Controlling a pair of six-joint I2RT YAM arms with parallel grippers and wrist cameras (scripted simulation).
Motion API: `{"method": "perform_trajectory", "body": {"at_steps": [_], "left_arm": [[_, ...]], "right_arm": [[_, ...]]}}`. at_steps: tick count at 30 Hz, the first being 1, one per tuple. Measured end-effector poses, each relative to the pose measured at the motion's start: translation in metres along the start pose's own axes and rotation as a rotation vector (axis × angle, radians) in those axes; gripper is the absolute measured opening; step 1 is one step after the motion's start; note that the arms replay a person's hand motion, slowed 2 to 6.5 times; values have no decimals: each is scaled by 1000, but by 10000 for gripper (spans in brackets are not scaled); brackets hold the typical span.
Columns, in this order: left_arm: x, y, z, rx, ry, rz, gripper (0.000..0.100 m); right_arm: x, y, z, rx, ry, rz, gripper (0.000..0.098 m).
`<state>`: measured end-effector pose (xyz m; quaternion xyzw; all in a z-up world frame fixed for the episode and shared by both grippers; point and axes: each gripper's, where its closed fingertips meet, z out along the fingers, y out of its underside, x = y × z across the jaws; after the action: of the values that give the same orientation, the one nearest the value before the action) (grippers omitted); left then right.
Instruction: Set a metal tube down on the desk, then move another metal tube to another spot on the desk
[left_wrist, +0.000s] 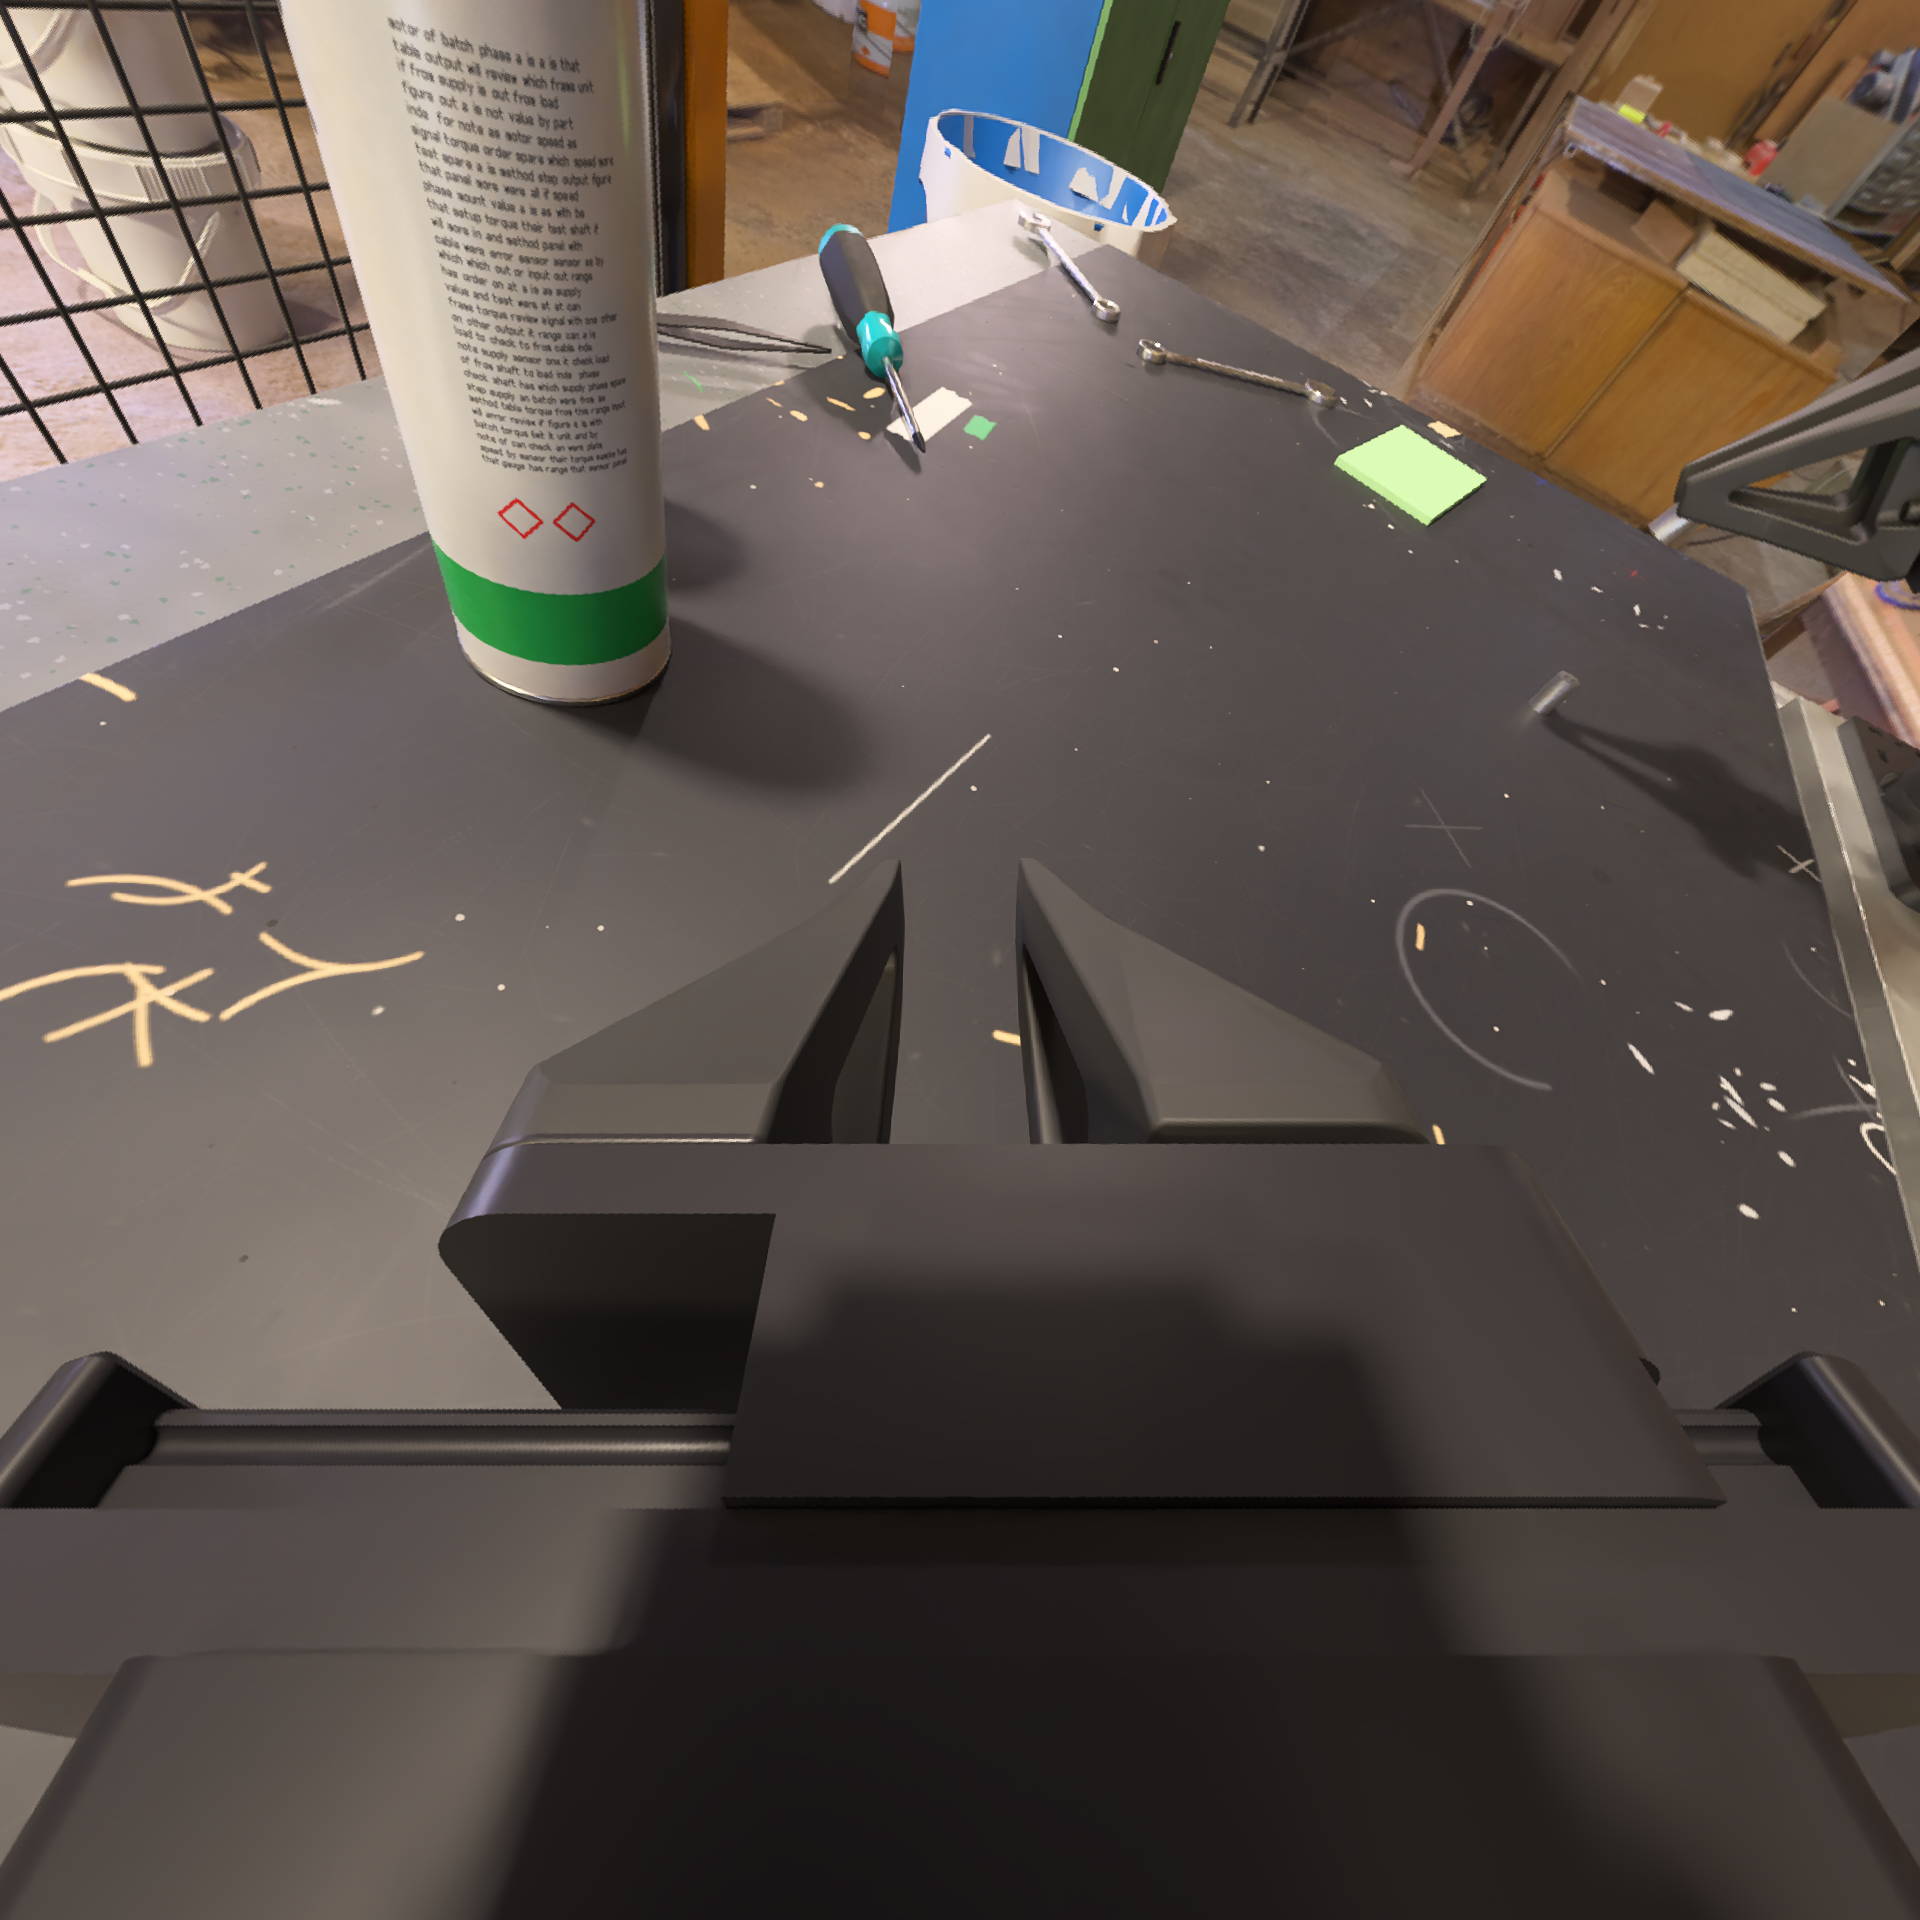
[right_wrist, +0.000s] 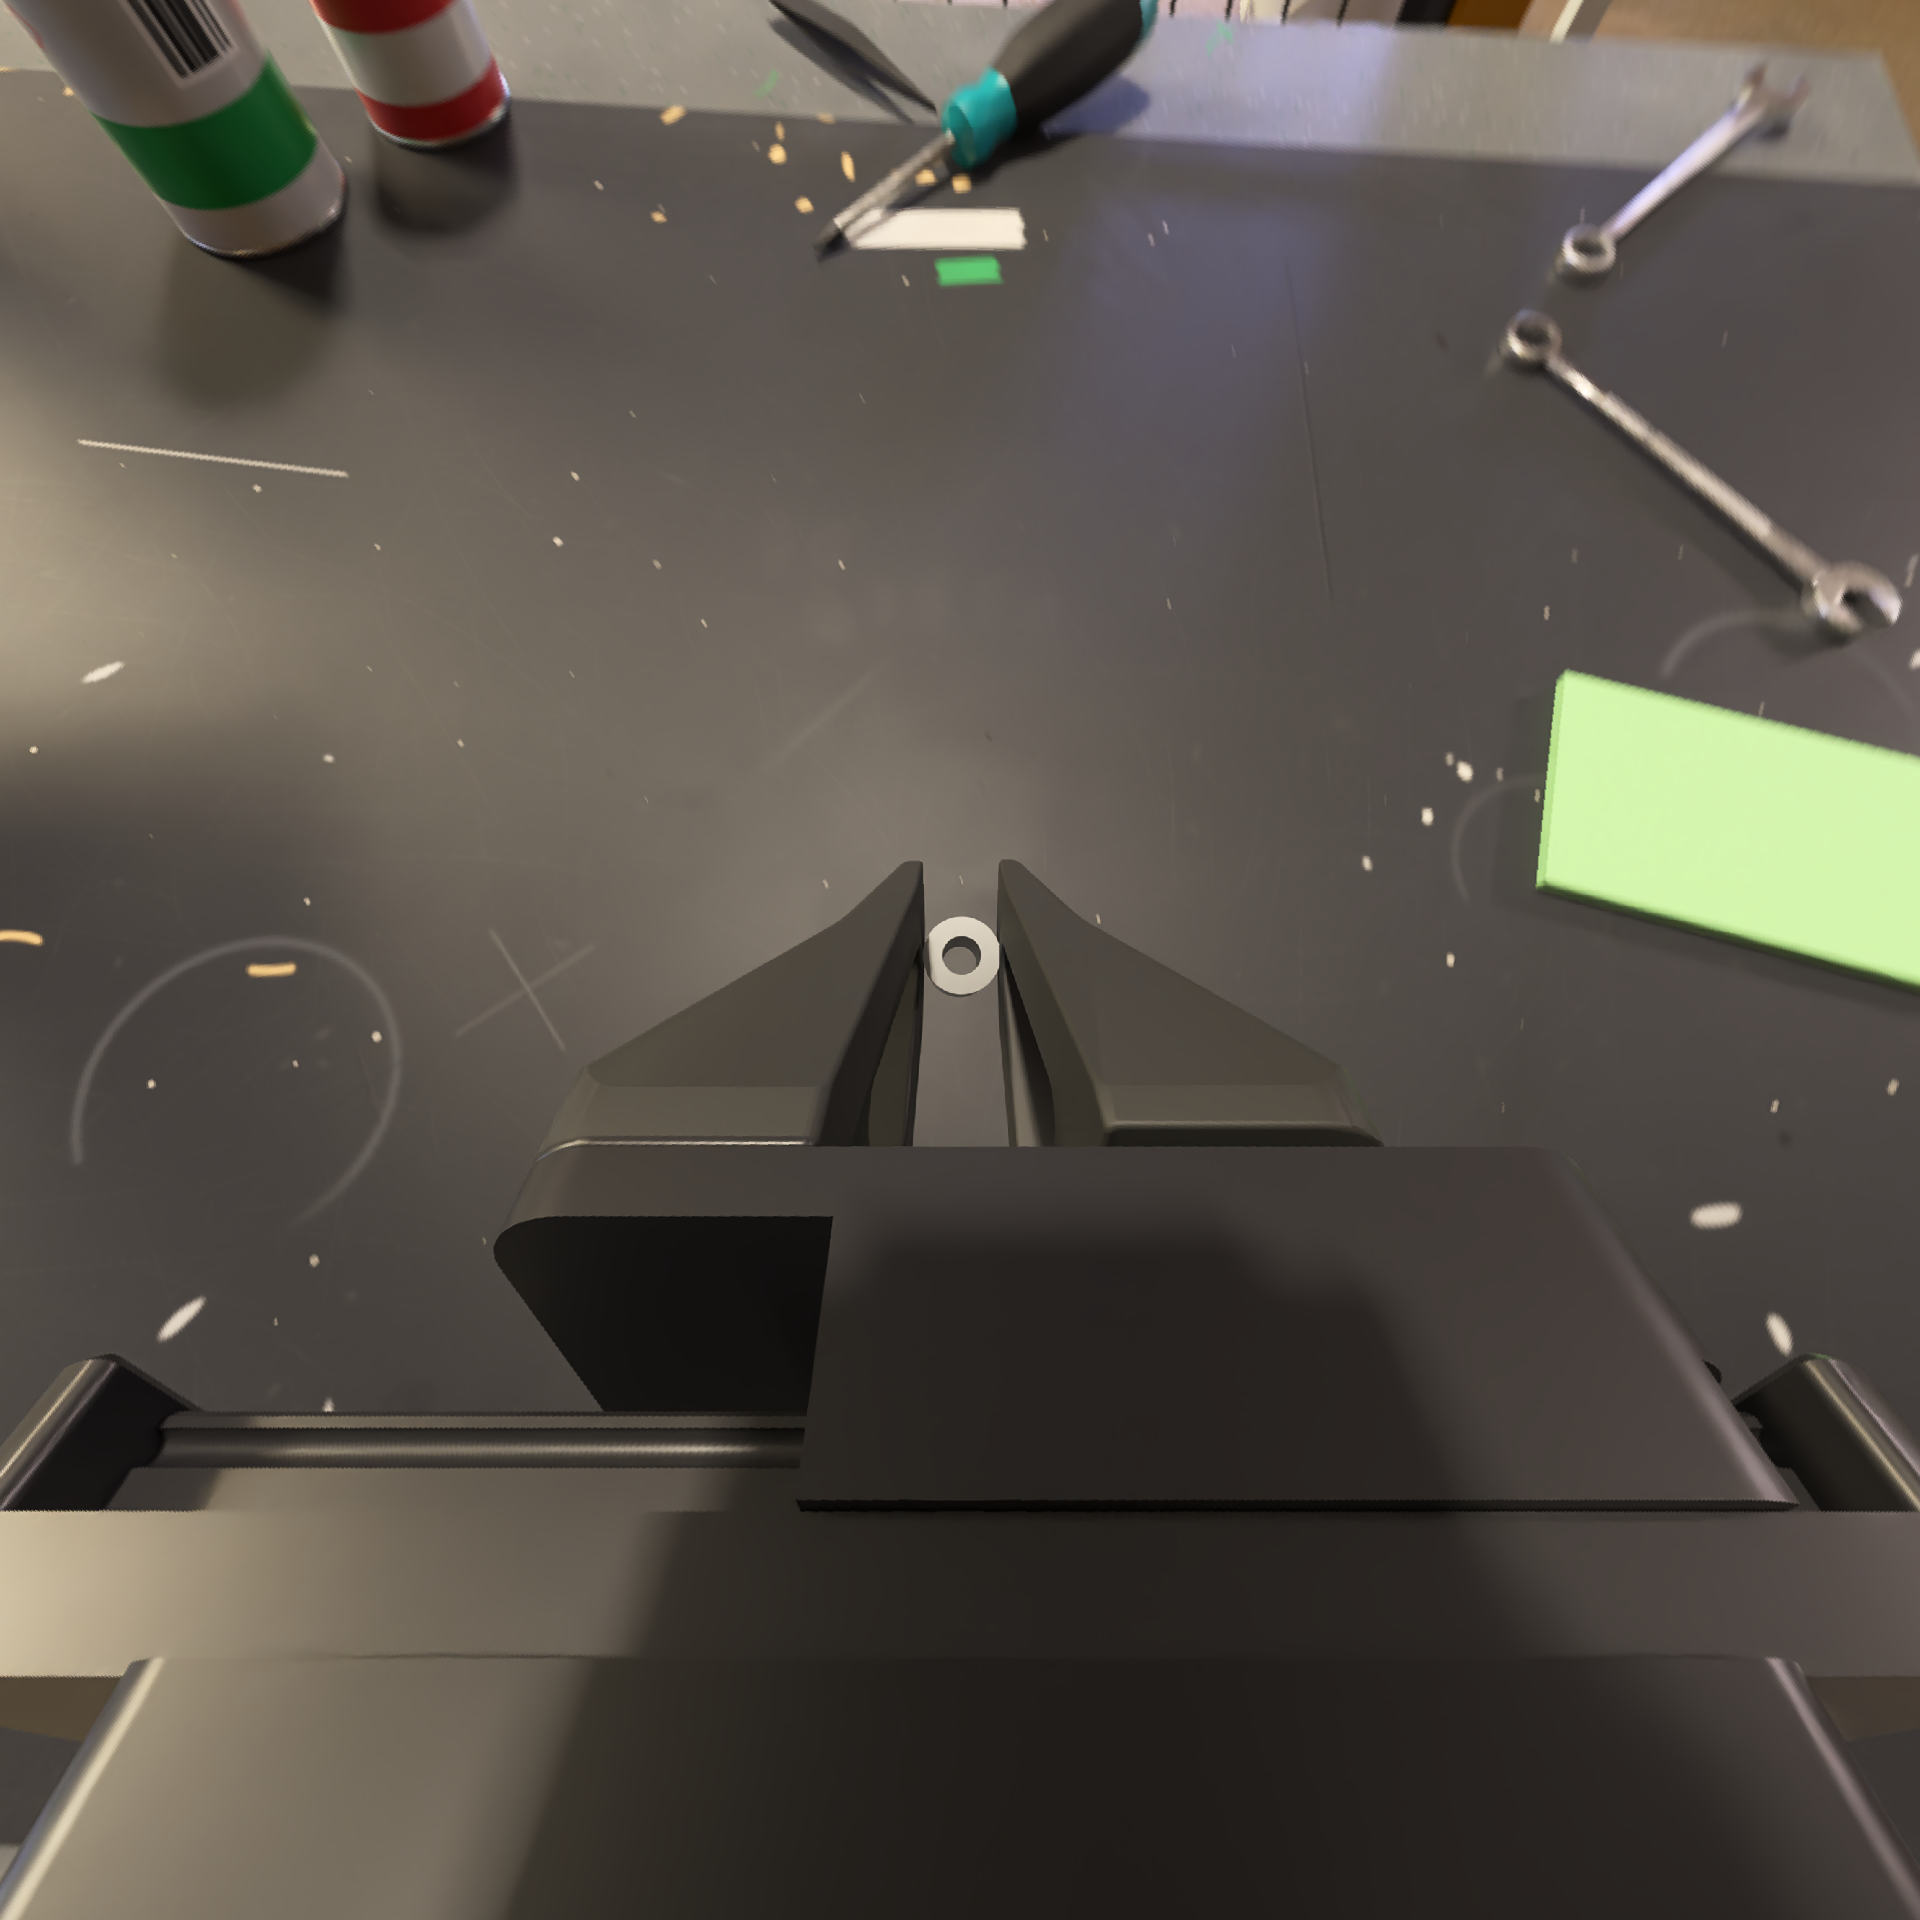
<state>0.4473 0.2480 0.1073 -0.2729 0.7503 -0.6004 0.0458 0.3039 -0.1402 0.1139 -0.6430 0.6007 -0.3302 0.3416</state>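
Note:
In the right wrist view a small grey metal tube (right_wrist: 961, 983) shows end-on as a ring between my right gripper's (right_wrist: 961, 864) fingers and touches both. That gripper is shut on it above the dark desk (right_wrist: 727, 623). In the left wrist view my left gripper (left_wrist: 961, 871) hovers over the desk (left_wrist: 1143, 644), its jaws slightly apart with nothing between them. A short metal tube (left_wrist: 1555, 691) shows low at the desk's right side, below part of the right arm (left_wrist: 1808, 499). I cannot tell whether it is the same tube.
A tall green-banded spray can (left_wrist: 540, 416) stands at the left, with a red-banded can (right_wrist: 436, 83) beside it. A teal-handled screwdriver (left_wrist: 868, 322), two wrenches (left_wrist: 1070, 260) (left_wrist: 1236, 372) and a green pad (left_wrist: 1411, 476) lie at the back right. A bucket (left_wrist: 1039, 177) stands beyond the desk.

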Motion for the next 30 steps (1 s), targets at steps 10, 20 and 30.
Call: {"method": "perform_trajectory", "body": {"at_steps": [10, 20, 30], "left_arm": [[-3, 1, 0, -4, -14, 7, 183], [-6, 4, 1, -10, -20, -1, 183], [-9, 5, 2, -17, -35, 10, 183]], "right_arm": [[22, 73, -4, -158, 22, 45, 118], [29, 111, 1, -248, 41, 31, 118], [29, 112, 2, -265, 54, 11, 140]]}}
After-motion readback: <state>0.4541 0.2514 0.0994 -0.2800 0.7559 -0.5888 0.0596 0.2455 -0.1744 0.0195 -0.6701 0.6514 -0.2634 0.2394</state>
